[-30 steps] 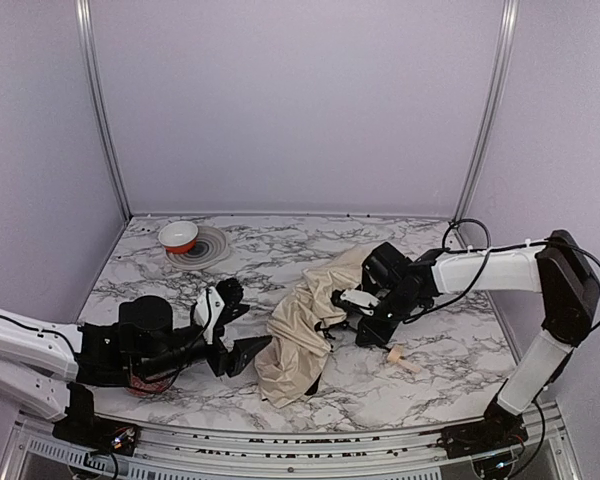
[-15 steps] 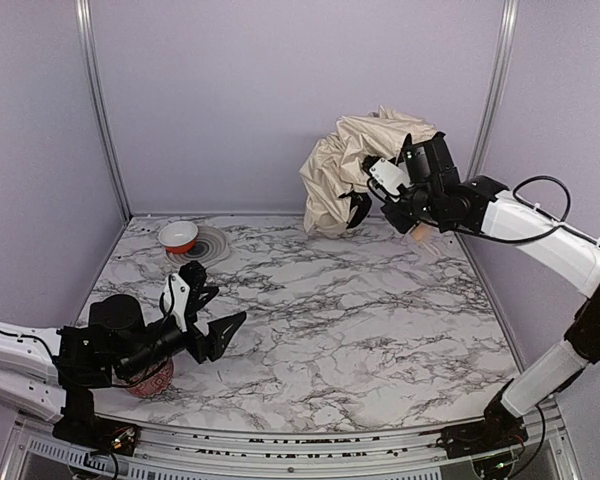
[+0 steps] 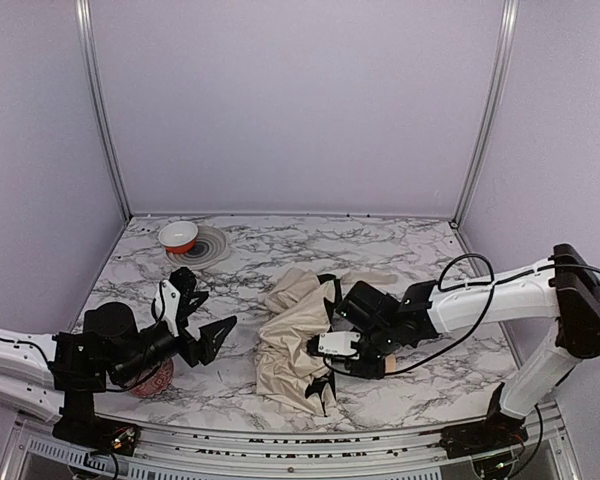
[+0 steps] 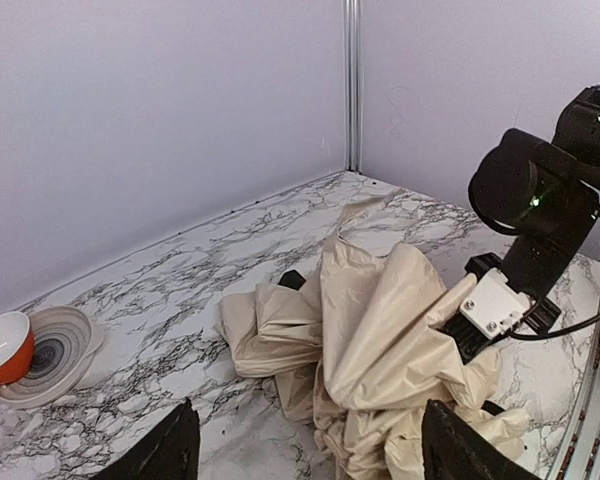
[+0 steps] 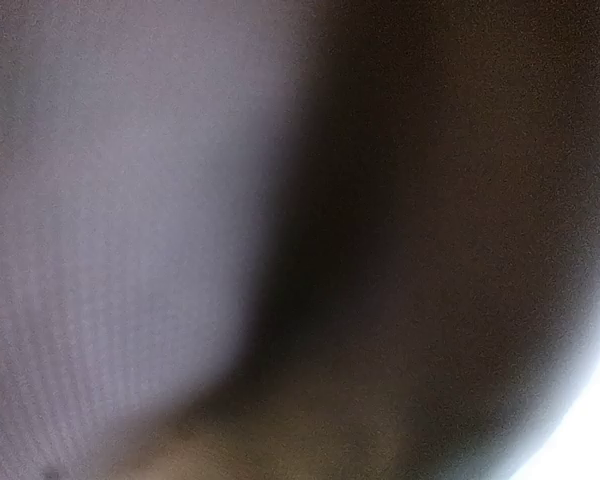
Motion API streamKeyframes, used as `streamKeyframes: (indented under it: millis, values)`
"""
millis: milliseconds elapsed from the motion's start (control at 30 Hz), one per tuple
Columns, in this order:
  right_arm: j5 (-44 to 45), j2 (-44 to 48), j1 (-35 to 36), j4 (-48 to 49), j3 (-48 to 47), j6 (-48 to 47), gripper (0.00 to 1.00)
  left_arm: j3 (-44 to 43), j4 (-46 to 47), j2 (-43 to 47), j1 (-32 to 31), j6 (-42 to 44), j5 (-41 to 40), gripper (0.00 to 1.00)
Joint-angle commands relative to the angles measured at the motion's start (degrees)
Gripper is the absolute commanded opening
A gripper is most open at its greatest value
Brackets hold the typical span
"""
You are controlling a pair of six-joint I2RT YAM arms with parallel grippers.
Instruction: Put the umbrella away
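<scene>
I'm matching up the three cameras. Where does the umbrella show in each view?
Top external: the umbrella lies crumpled just below the picture's centre.
Left wrist: umbrella fills the lower middle, right of centre.
Right wrist: the picture is all blur, so the umbrella cannot be made out.
Shared landmark: the orange bowl, upper left from above, at the lower left edge in the left wrist view.

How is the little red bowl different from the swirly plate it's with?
The bowl is orange-red outside and white inside; the plate is grey with dark swirly rings. The bowl is deep with tall sides; the plate is flat. The bowl is smaller across; the plate is wider. Both are round and sit together at the far left.
</scene>
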State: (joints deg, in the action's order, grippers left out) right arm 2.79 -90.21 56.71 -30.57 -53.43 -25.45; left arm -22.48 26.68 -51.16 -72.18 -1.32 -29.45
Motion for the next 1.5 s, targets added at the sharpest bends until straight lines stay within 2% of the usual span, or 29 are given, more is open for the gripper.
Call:
streamKeyframes:
  millis: [0,67,133,167,200,233,300,467,567,633,733,900,1000,1167,1233,1300,1367,1467]
  values:
    - [-5.9,-0.3,3.3,5.3,0.7,3.2,0.02,1.1,-1.2,0.6,-0.1,-2.1,-0.9,0.77]
    - [-6.6,0.3,3.7,5.3,1.5,2.8,0.08,1.3,-1.4,0.4,-0.1,-2.7,-0.9,0.77]
    - [-7.1,1.8,4.0,5.1,2.1,2.4,0.19,1.4,-1.4,-0.1,-0.1,-3.0,-1.0,0.77]
    - [-7.5,3.0,4.1,4.7,2.3,2.3,0.28,1.3,-1.5,-0.5,-0.1,-3.0,-0.9,0.77]
    - [-7.9,4.3,4.2,4.4,2.6,2.2,0.45,1.2,-1.5,-1.1,-0.1,-2.9,-0.7,0.77]
    - [-8.5,5.9,4.2,4.1,3.0,2.1,0.53,0.8,-1.6,-1.8,-0.1,-2.7,-0.1,0.77]
    - [-9.6,9.3,4.3,3.2,3.5,2.3,0.60,-0.2,-2.1,-3.8,-0.1,-2.1,1.2,0.77]
    - [-12.6,19.2,4.3,-1.4,1.7,4.3,0.66,-3.5,-2.6,-8.8,-0.1,-1.5,4.0,0.78]
    - [-19.8,25.1,1.3,-0.5,0.1,7.0,0.81,-5.8,-2.5,-11.6,-0.1,-0.2,6.5,0.78]
    - [-24.4,27.0,-3.7,3.5,-0.4,10.3,0.83,-7.4,-2.5,-13.9,-0.1,1.0,7.6,0.79]
    - [-23.6,25.4,-9.3,8.0,-2.0,15.6,0.83,-10.7,-2.6,-18.2,0.1,3.4,8.8,0.80]
    - [-24.8,14.1,-24.7,9.2,-8.5,21.9,0.76,-15.5,-2.9,-24.1,3.6,4.1,15.5,0.81]
    - [-22.1,6.9,-28.7,9.1,-12.7,18.2,0.73,-18.2,-2.9,-28.0,5.1,5.1,19.4,0.82]
    - [-21.5,-4.3,-30.0,6.0,-18.0,6.2,0.68,-25.0,-6.3,-36.9,5.1,9.6,24.3,0.83]
    - [-22.3,-6.6,-30.0,3.9,-18.5,0.5,0.67,-27.5,-9.3,-40.1,5.1,11.0,27.6,0.76]
    - [-22.8,-7.0,-30.3,6.3,-17.8,-0.1,0.69,-30.1,-12.8,-43.1,4.9,12.0,31.3,0.69]
    - [-24.6,-8.5,-31.6,7.6,-19.2,4.2,0.70,-33.2,-18.2,-46.2,4.8,13.5,35.0,0.60]
    - [-29.1,-13.0,-34.3,2.7,-26.1,13.8,0.67,-39.1,-28.3,-52.0,4.5,14.2,37.7,0.42]
